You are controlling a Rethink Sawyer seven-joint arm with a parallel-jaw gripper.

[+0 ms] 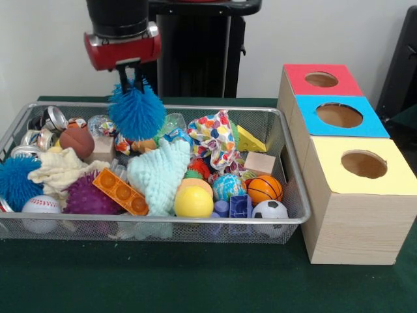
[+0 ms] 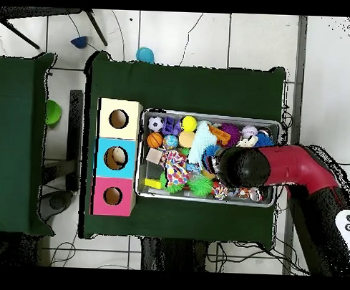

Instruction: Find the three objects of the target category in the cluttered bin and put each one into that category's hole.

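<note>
A blue spiky ball (image 1: 137,111) hangs above the back left of the wire bin (image 1: 291,171), and my gripper (image 1: 131,82) is shut on its top. A second blue spiky ball (image 1: 14,180) lies at the bin's left end, with a purple spiky ball (image 1: 87,197) near it. To the right of the bin stands the sorting box with a red hole (image 1: 321,79), a blue hole (image 1: 339,115) and a yellow hole (image 1: 363,164). In the overhead view the arm's head (image 2: 241,166) covers the gripper and the held ball.
The bin (image 2: 207,114) is packed with balls, a yellow ball (image 1: 193,201), a basketball (image 1: 264,188), a soccer ball (image 1: 270,210), an orange brick (image 1: 120,192), cloths, cans (image 1: 53,119) and blocks. The box row (image 2: 117,157) sits close against the bin's side.
</note>
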